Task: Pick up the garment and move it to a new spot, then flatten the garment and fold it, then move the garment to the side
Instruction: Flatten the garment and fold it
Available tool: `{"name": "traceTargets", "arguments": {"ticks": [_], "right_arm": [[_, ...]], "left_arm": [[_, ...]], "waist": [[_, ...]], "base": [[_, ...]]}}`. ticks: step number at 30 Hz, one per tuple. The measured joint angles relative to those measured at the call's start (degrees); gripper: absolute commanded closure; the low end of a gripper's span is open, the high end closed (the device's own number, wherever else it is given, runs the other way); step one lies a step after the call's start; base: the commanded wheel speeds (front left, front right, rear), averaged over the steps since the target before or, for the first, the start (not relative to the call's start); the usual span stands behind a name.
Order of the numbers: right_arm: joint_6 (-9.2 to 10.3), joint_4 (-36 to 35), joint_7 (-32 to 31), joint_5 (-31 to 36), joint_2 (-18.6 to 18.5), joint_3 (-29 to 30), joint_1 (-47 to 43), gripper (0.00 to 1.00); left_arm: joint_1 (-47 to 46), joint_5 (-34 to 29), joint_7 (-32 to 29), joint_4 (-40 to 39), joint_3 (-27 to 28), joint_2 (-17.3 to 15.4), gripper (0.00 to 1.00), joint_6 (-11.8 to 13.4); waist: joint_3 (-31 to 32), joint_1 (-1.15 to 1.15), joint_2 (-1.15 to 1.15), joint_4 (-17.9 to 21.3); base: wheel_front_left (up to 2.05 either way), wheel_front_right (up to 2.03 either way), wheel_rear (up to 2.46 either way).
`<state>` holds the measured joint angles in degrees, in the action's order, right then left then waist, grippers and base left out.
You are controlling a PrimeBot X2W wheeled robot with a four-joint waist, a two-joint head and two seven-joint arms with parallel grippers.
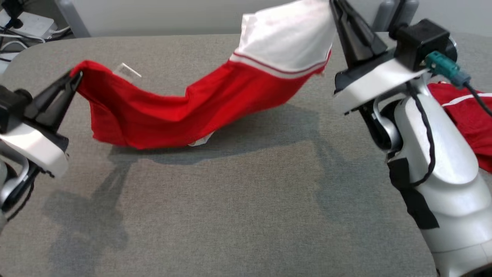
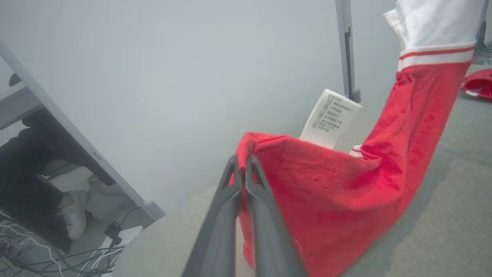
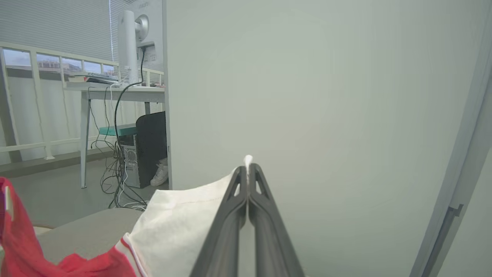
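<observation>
Head view looks down; the left wrist view closely faces the garment [image 1: 173, 111], the right one mostly the wall.

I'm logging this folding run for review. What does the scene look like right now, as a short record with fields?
garment: red mesh garment with white end, stretched between both grippers, middle sagging towards the grey fabric-covered table
left gripper: shut on the red end
right gripper: shut on the white end, held higher
other: second red cloth at the table's right side

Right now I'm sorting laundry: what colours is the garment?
The garment: red with a white end; head view.
</observation>
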<state>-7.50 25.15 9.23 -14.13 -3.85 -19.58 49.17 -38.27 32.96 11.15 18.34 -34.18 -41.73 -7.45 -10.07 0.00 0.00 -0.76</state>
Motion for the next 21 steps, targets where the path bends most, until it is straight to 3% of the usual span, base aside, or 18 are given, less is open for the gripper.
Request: {"name": "traceTargets", "arguments": {"ticks": [7, 12, 16, 21], "right_arm": [[0.0, -4.54, -2.56, 0.89, -0.03, 0.92, 5.88, 1.0], [0.0, -9.31, -6.58, -1.03, -0.16, 0.63, 5.42, 1.0], [0.0, -12.01, -12.15, -3.52, -0.18, -1.76, 1.58, 1.0], [0.0, -15.71, -22.72, -9.38, -0.88, -7.02, -9.81, 1.0]], "left_arm": [[-9.72, 4.68, -1.63, -0.79, -0.81, -1.4, 1.0, 0.0], [-10.13, 10.14, -1.93, -2.58, 0.65, -2.54, 1.0, 0.0], [-6.33, 13.35, -4.5, -5.13, -0.27, -4.66, 1.0, 0.0], [7.9, 18.57, -9.37, -9.27, -5.76, -8.22, 1.0, 0.0]], "waist": [[2.98, 0.0, 0.0, 2.7], [5.22, 0.0, 0.0, 3.98], [6.14, 0.0, 0.0, 4.34], [5.48, 0.0, 0.0, 4.48]], "base": [[0.0, 0.0, 0.0], [0.0, 0.0, 0.0], [0.0, 0.0, 0.0], [0.0, 0.0, 0.0]]}}
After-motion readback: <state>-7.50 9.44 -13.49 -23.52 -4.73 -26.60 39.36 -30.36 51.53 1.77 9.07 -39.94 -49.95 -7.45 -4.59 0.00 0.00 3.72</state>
